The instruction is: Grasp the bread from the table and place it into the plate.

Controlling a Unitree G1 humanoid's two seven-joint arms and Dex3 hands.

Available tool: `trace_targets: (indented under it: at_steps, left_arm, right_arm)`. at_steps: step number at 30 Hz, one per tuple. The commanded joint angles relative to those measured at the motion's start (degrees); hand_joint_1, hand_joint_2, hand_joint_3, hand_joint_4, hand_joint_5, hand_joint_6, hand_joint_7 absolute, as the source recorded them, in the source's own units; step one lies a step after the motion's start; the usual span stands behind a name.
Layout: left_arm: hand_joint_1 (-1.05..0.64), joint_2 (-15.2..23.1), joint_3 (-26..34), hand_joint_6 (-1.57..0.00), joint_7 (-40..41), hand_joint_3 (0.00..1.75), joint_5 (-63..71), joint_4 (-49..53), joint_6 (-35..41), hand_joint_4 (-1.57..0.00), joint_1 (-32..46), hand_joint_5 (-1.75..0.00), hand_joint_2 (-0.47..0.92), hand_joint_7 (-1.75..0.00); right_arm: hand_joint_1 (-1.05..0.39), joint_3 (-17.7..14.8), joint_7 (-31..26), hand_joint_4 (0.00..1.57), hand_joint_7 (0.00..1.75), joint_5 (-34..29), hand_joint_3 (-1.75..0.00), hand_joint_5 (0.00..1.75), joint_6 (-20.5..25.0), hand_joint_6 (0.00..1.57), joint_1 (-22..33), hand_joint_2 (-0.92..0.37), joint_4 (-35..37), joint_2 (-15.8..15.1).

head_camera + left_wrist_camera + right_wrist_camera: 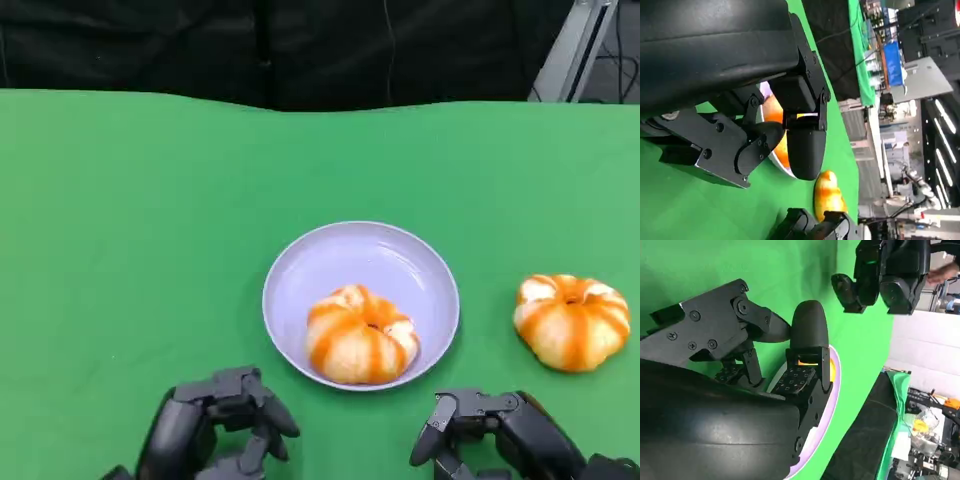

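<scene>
A lavender plate (350, 255) sits mid-table with one orange-and-cream striped bread (360, 335) inside it, toward its near side. A second bread of the same kind (572, 320) lies on the green cloth to the right of the plate. My left hand (215, 425) hangs low near the front edge, left of the plate, holding nothing. My right hand (500, 435) is near the front edge, just short of the second bread, and is empty too. In the left wrist view, the left hand's fingers (805, 145) stand before the plated bread (771, 112). The loose bread (829, 195) lies beyond.
The green cloth (130, 250) covers the whole table, with a dark backdrop behind its far edge. A metal frame leg (580, 45) stands at the back right. The right wrist view shows the plate's rim (815, 432) and my left hand (885, 275) across from it.
</scene>
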Motion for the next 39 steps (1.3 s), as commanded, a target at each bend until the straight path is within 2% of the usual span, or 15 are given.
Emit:
trace_targets:
  at_steps: [1,6,11,39]
  left_arm:
    - [-0.07,0.9,-0.1,-0.93,1.2,1.22,0.3,0.8,-1.2,-0.89,-0.5,-1.62,0.52,-1.36]
    - [-0.07,1.1,-0.2,-0.92,1.4,1.22,0.4,1.0,-1.4,-0.89,-0.6,-1.62,0.52,-1.37]
    - [-0.06,1.2,-0.3,-0.93,1.5,1.15,0.4,0.7,-1.3,-0.89,-0.5,-1.59,0.55,-1.32]
    - [-0.06,1.4,-1.0,-0.94,2.0,1.11,0.1,0.5,-0.9,-0.9,-0.6,-1.57,0.57,-1.31]
  right_arm:
    - [-0.13,-0.3,0.1,0.8,1.08,0.6,-0.88,1.48,-0.2,0.86,0.6,-0.66,-0.5,-0.9]
    - [-0.13,-0.3,0.0,0.8,1.08,0.5,-0.87,1.48,-0.2,0.86,0.5,-0.66,-0.4,-0.9]
    - [-0.13,-0.3,0.0,0.8,1.08,0.5,-0.87,1.47,-0.2,0.87,0.5,-0.66,-0.4,-0.9]
    - [-0.13,-0.5,-0.1,0.8,1.08,0.5,-0.88,1.47,-0.5,0.86,0.3,-0.65,-0.1,-1.0]
